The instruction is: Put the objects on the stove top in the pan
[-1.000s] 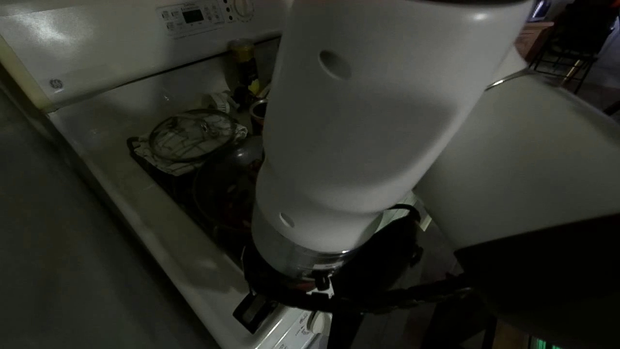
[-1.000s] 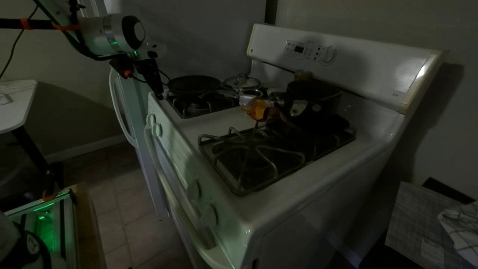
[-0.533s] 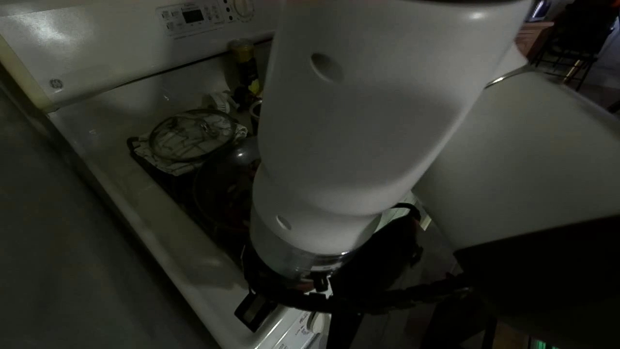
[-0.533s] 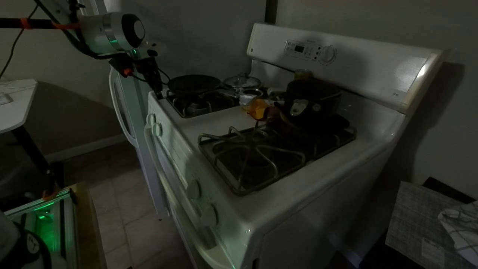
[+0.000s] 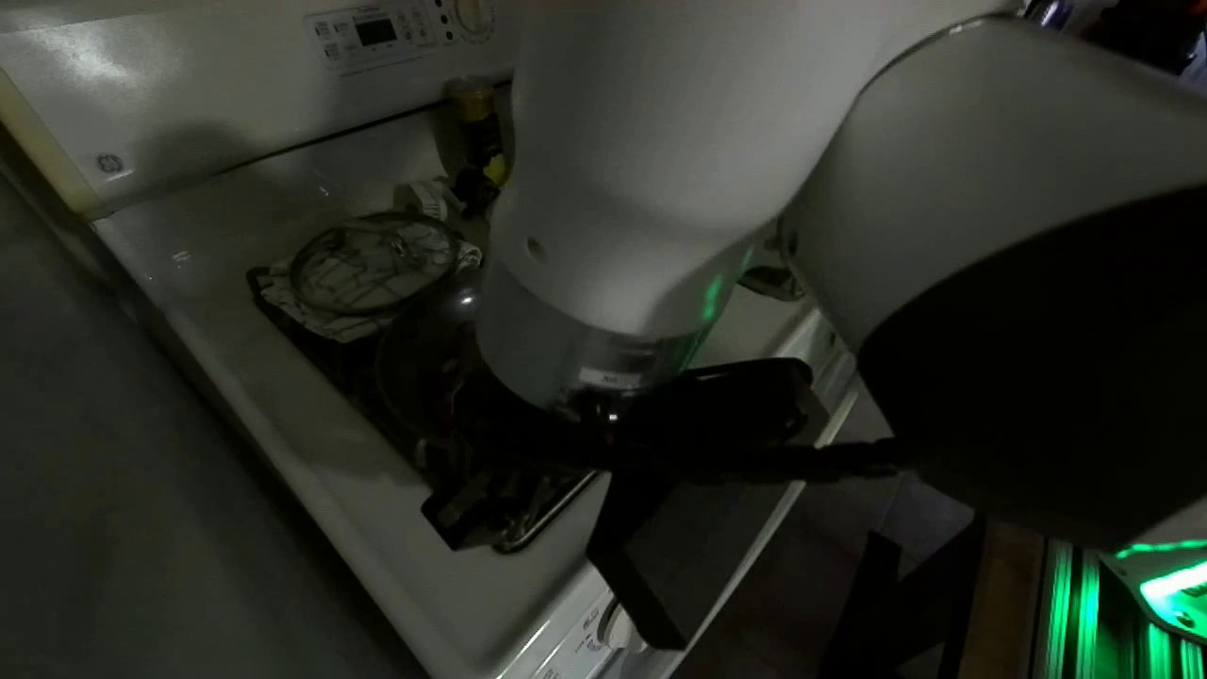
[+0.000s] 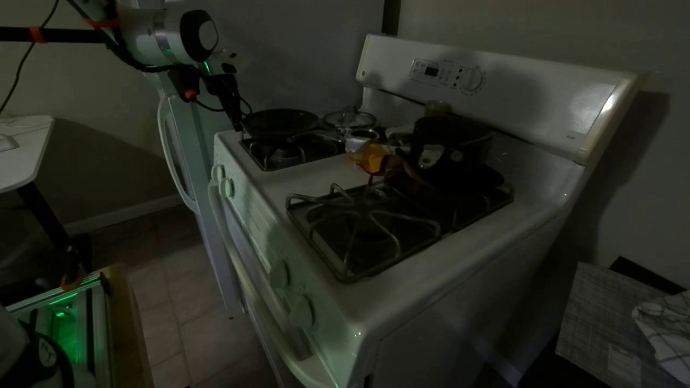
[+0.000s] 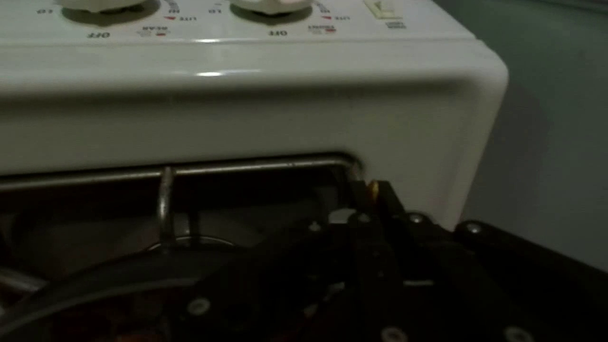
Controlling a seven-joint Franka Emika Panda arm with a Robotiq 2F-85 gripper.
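A dimly lit, plain wall [image 6: 102,99] meets a tiled floor [image 6: 167,320].

OFF [image 7: 278,33], LITE [image 7: 186,19], LO [image 7: 46,11], HI [image 7: 174,10] on knob panel [image 7: 190,28], GE [image 5: 109,163] on backguard [image 5: 255,75]

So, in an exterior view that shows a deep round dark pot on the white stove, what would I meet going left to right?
White tabletop, black gripper, large round dark skillet, round clear glass lid, deep round dark pot, white checked cloth.

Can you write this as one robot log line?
fingers: pinching yellowish bit | location: over stove top | bit: outside pan
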